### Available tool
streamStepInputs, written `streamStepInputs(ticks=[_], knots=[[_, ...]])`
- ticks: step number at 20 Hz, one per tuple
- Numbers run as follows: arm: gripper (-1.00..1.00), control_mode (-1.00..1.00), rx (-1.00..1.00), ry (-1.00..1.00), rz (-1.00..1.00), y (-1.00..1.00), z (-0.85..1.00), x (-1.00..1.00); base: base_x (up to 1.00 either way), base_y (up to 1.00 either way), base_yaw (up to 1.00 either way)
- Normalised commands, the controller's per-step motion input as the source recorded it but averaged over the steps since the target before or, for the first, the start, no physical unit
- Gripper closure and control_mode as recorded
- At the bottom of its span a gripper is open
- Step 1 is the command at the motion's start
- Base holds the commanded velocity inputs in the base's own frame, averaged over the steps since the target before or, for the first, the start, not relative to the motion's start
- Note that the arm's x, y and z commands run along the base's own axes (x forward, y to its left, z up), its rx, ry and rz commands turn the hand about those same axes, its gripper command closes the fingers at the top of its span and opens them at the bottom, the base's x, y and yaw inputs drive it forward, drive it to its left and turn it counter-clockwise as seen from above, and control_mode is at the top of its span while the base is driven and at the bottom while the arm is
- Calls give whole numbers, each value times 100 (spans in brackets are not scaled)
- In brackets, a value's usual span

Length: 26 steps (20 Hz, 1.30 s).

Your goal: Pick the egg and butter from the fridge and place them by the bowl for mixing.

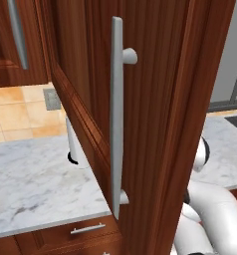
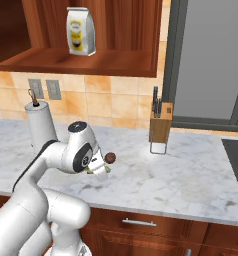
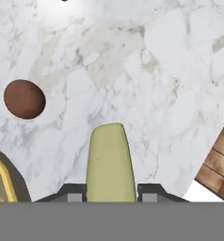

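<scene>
Left base view: a brown wooden cupboard door (image 1: 155, 124) with a long grey bar handle (image 1: 116, 114) stands open over the white-veined marble counter (image 1: 36, 184).

Right base view: the two-finger gripper (image 2: 102, 169) hangs just above the counter, beside the small reddish-brown rounded egg (image 2: 110, 158); a wooden knife block (image 2: 160, 127) stands well apart.

Hand view: the dark fingers (image 3: 151, 192) are pinched on the pale yellow-green butter stick (image 3: 110, 162), gripped across its narrow sides. The egg lies on the marble nearby; the tan-olive bowl's lighter rim (image 3: 3, 176) shows alongside. Butter is probably light, soft and slick, so gentle pressure suits it.
</scene>
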Motion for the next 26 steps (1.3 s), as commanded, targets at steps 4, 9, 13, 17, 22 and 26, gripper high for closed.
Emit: streamStepInputs(ticks=[4,9,13,17,22,26], knots=[[100,-100,5,0,-1,0,-37,23,0,0,0],[100,-100,4,1,-6,0,-35,34,0,0,0],[100,-100,4,0,-8,2,-31,24,0,0,0],[100,-100,5,0,-8,3,-33,13,0,0,0],[100,-100,7,0,-6,0,-25,18,0,0,0],[-100,-100,10,0,-2,0,-21,2,0,0,0]])
